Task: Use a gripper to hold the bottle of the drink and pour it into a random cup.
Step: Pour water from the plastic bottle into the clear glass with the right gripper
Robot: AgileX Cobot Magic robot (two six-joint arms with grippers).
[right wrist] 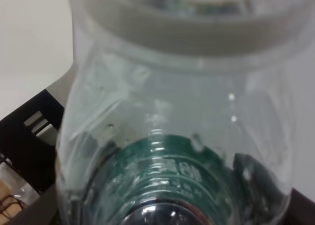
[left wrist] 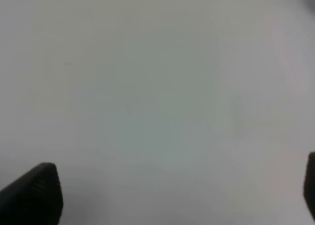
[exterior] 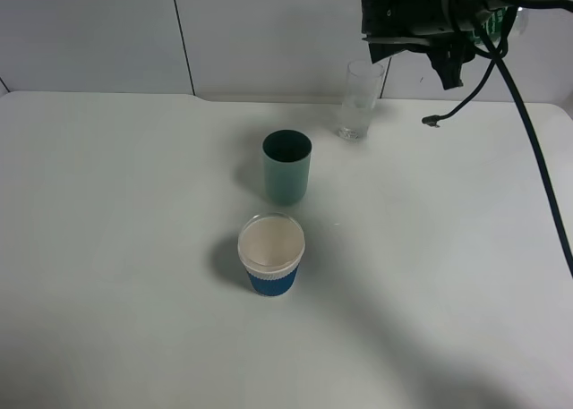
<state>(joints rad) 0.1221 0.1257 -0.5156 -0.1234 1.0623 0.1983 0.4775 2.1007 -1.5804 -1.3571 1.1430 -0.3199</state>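
**Right wrist view.** The bottle of the drink (right wrist: 172, 136) is filling almost the whole frame, close against the lens. Its clear plastic is carrying a dark green label with white print that is too blurred to read. The black fingers (right wrist: 30, 141) of the right gripper (right wrist: 165, 190) are clamping the bottle from both sides.

**Left wrist view.** The left gripper (left wrist: 172, 195) is hanging over the bare white table (left wrist: 157, 87). Its two dark fingertips (left wrist: 34, 195) are standing far apart, released and gripping nothing.

**Exterior high view.** The right gripper is hovering raised at the far edge, just above the tall clear cup (exterior: 358, 100), with black cables (exterior: 528, 132) trailing down. The bottle is mostly hidden in the gripper here. A teal cup (exterior: 286, 166) and a blue paper cup (exterior: 270, 255) are standing nearer, well apart from the gripper.
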